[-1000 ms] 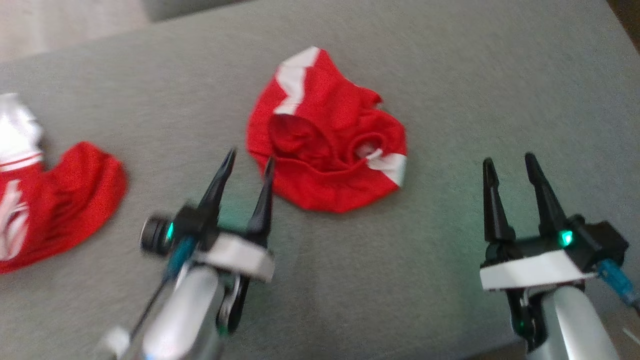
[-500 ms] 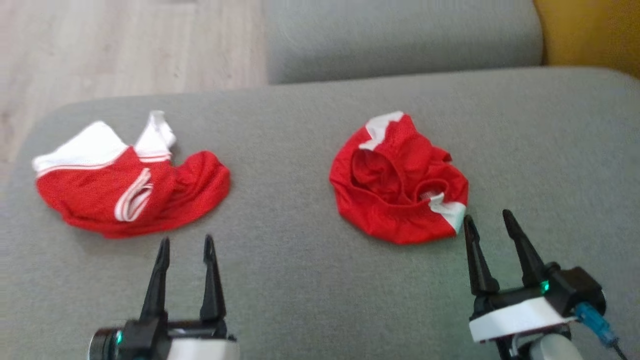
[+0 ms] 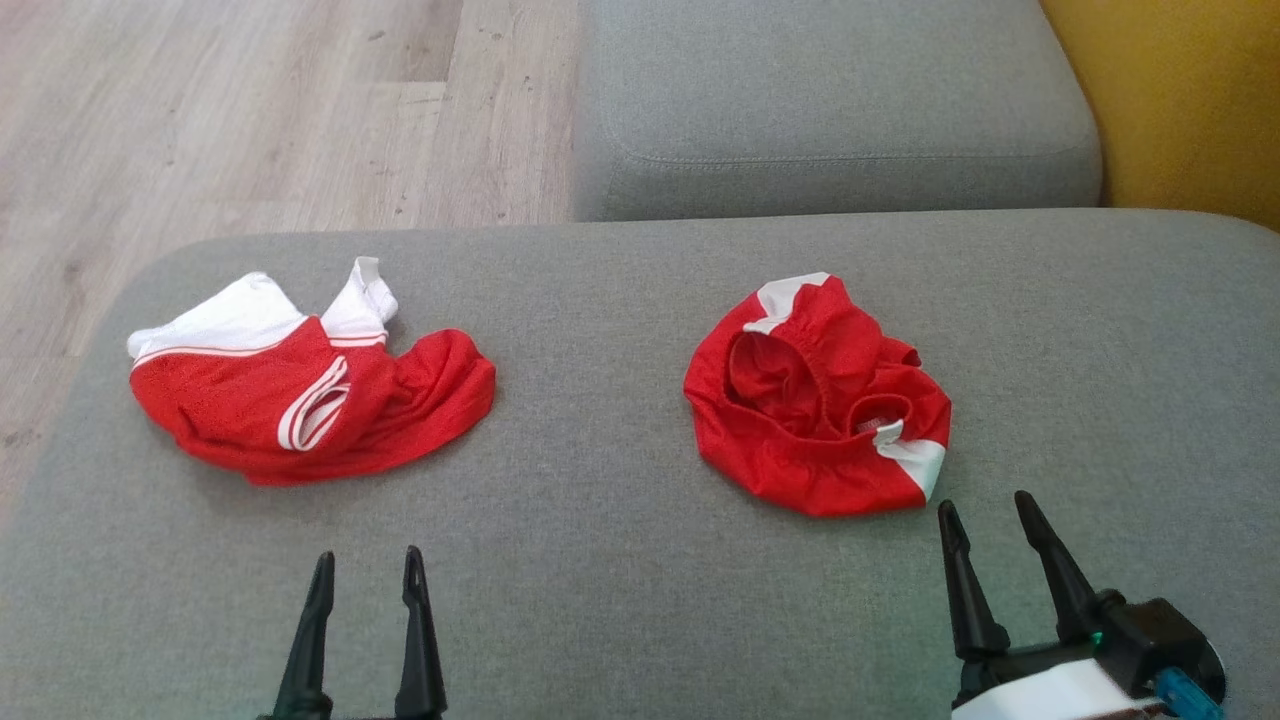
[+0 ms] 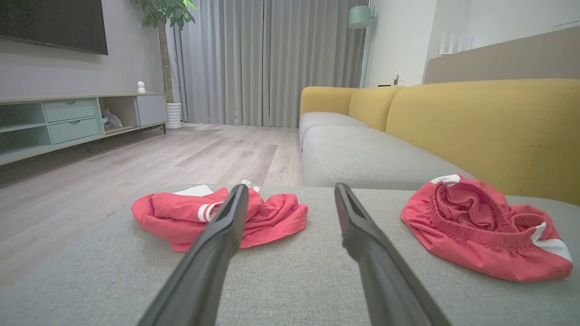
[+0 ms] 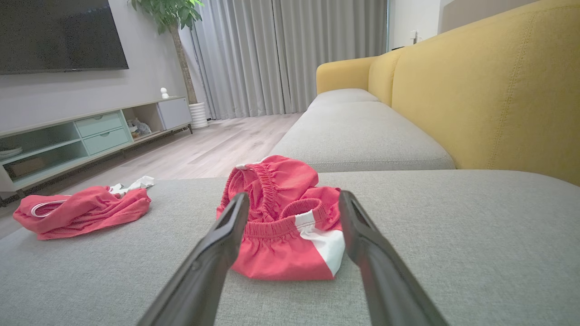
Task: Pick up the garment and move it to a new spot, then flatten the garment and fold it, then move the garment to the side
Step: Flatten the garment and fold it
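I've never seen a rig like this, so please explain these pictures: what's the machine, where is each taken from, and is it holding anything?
It's a wheeled robot with two arms, each ending in two long dark fingers. One picture looks down from its head; the other two come from wrist cameras looking along those fingers. Before it is a grey sofa cushion with two crumpled red-and-white garments, the left garment and the right garment. The left fingers and right fingers are open and hold nothing; the right pair points at the right garment.

Garments: we count two, left garment (image 3: 300, 410), right garment (image 3: 810, 440).
Grippers: we count two, left gripper (image 3: 367, 553), right gripper (image 3: 984, 500).
Cushions: we count two, near cushion (image 3: 600, 600), far cushion (image 3: 830, 110).
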You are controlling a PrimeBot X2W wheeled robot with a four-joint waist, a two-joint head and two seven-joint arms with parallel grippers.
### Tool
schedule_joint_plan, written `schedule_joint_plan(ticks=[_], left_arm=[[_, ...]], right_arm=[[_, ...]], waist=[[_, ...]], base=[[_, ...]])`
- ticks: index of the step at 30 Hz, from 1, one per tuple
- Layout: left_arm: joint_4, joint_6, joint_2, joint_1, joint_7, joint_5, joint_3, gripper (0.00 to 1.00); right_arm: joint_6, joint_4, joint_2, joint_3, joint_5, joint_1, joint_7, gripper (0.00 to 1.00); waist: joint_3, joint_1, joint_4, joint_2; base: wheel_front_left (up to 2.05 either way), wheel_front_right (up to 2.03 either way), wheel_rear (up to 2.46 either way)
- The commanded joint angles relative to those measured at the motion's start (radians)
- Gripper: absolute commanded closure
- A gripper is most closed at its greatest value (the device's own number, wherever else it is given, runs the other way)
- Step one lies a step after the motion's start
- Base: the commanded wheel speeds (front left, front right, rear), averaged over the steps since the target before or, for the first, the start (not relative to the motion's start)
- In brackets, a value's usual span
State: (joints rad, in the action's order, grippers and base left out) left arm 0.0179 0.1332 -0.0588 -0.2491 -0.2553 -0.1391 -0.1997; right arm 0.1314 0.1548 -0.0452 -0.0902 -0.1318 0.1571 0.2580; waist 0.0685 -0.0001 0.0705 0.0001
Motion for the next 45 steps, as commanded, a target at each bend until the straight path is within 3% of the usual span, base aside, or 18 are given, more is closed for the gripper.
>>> schedule_joint_plan(ticks=[1,30,38,45], left_arm=[[0.029,0.004,0.008,0.029,-0.006,0.01,0.022,0.0],[-0.028,-0.001,0.008,0.036,-0.006,0.079,0.013,0.0],[-0.042,-0.007,0.009,0.068,-0.006,0.07,-0.007,0.0],[-0.107,-0.07,0.009,0.219,-0.006,0.078,-0.104,0.0]], right_arm=[[-0.001,-0.029,-0.005,-0.019,-0.004,-0.025,0.004,0.0],[-0.001,-0.007,-0.005,-0.018,-0.008,-0.044,0.004,0.0],[-0.001,-0.025,-0.005,-0.023,0.004,-0.06,0.004,0.0],[-0.001,-0.042,-0.005,-0.031,0.02,-0.096,0.004,0.0]], waist=[[0.003,0.0001,-0.001,-0.0001],[-0.013,0.0001,-0.021,-0.0001],[-0.058,0.0001,-0.076,-0.0001],[-0.149,0.0001,-0.154,-0.0001]], base=[[0.0,0.0,0.0],[0.0,0.0,0.0],[0.0,0.0,0.0],[0.0,0.0,0.0]])
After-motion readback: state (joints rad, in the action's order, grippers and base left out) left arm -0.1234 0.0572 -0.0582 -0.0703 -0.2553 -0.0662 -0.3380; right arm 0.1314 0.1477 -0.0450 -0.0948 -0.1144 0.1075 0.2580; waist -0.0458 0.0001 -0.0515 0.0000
